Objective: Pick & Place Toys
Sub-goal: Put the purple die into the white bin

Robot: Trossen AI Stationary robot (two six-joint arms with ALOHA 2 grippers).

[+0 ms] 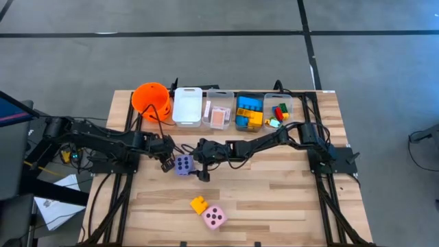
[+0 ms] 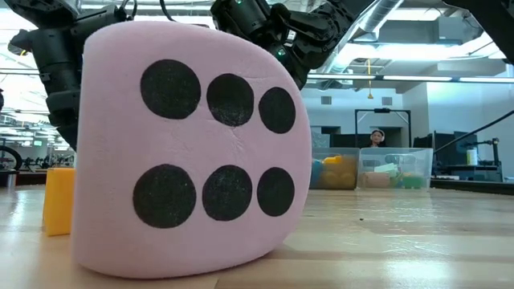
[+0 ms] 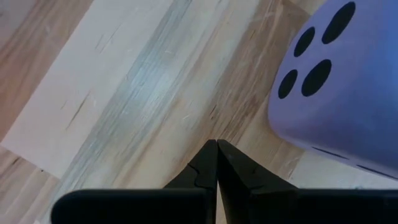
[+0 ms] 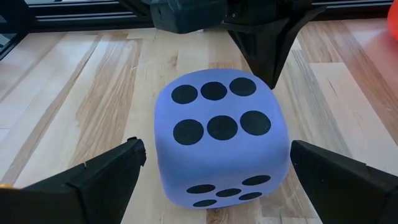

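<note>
Across the high view's centre, a pale wooden plank table [image 1: 288, 206] is sitting on grey floor; a purple soft die with black dots [image 1: 183, 165] is lying mid-table between the left gripper [image 1: 167, 165], pinched closed, and the right gripper [image 1: 200, 169], spread wide around it. Filling the low view's left, a pink dotted soft die [image 2: 193, 152] is showing six dots. Centred in the right wrist view, the purple die's six-dot face is pointing up.

Overhead, tabletop-level, two close wrist views
</note>
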